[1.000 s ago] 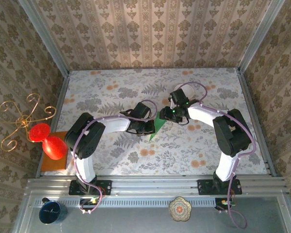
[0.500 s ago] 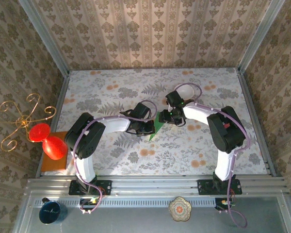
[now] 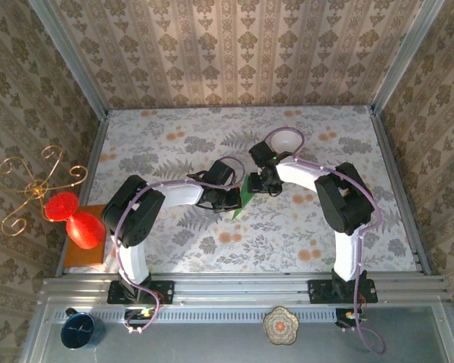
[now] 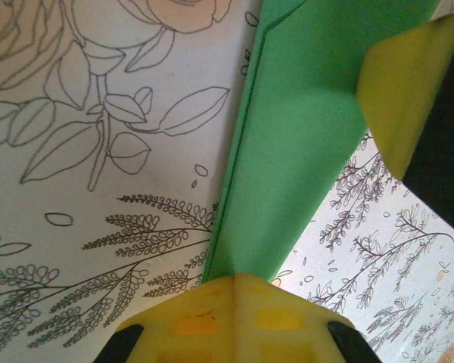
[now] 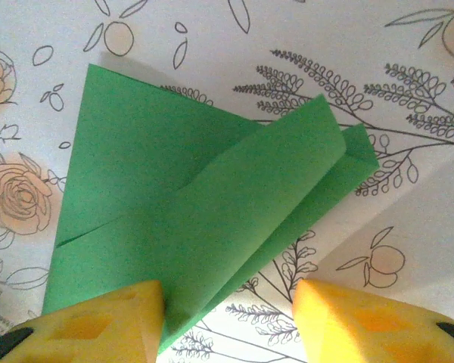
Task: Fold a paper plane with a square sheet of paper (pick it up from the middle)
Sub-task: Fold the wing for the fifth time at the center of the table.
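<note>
The square sheet of paper (image 3: pixel 244 199) is bright green and folded into a pointed wedge with layered flaps (image 5: pixel 181 212). It lies mid-table between both grippers. My left gripper (image 3: pixel 231 198) is shut on the paper's narrow end (image 4: pixel 238 281), and the sheet (image 4: pixel 295 136) runs away from its yellow fingertips. My right gripper (image 3: pixel 262 181) is open at the paper's other side (image 5: pixel 227 318). Its left finger (image 5: pixel 98 325) rests at the paper's edge. Its right finger (image 5: pixel 363 321) is over bare tablecloth. That gripper's yellow finger (image 4: pixel 405 91) also shows in the left wrist view.
A white bowl (image 3: pixel 285 141) sits just behind the right arm. At the table's left edge a red vase-shaped object (image 3: pixel 76 219) stands on an orange board (image 3: pixel 83 257). The floral tablecloth (image 3: pixel 303 234) is open in front and to the right.
My right gripper has turned and come down, closer to the paper. The left gripper and the paper have stayed where they were.
</note>
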